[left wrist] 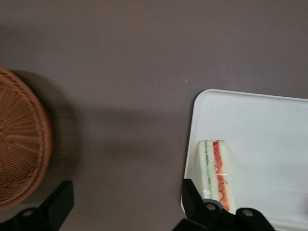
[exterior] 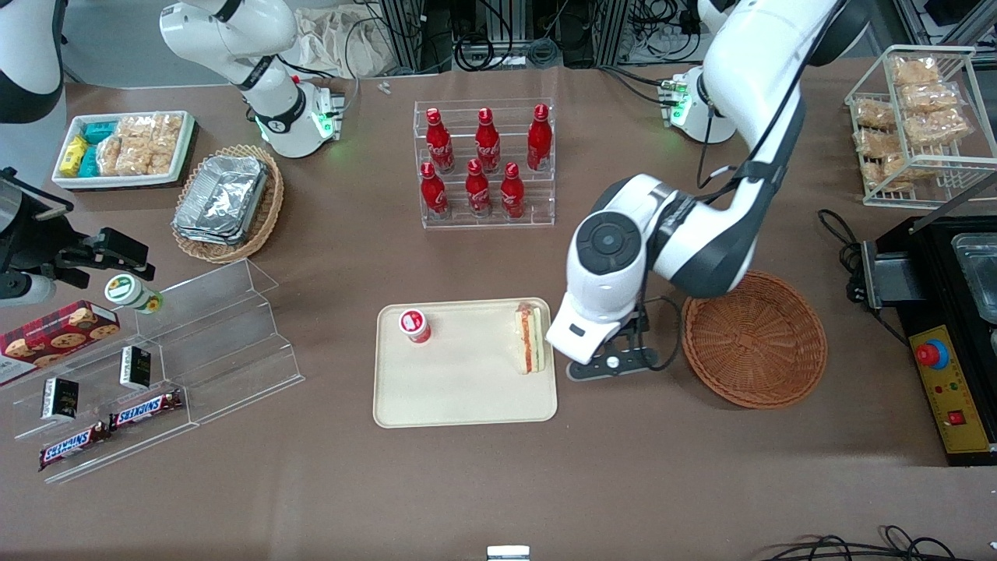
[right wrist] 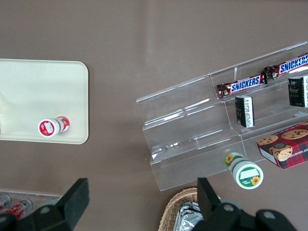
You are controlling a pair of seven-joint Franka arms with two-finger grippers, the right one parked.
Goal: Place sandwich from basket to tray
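Sandwich (left wrist: pixel 215 173) on tray (left wrist: pixel 260 130) edge, long axis 12–6; hand (left wrist: pixel 127 202) fingers apart, empty, sandwich at its 3 o'clock finger.

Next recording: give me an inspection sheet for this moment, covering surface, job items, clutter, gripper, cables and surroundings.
Surface: brown table.
Job items: sandwich lies on the tray at the edge nearest the basket; nothing seen in the basket.
Clutter: small red-capped bottle on the tray; cola bottles in a clear rack; foil containers in a paler basket; chocolate bars on a clear stand.
Gripper: gripper open, over the table between tray and basket, holding nothing.
Cables: black lead beside the control box.
Surroundings: wire rack of snacks.
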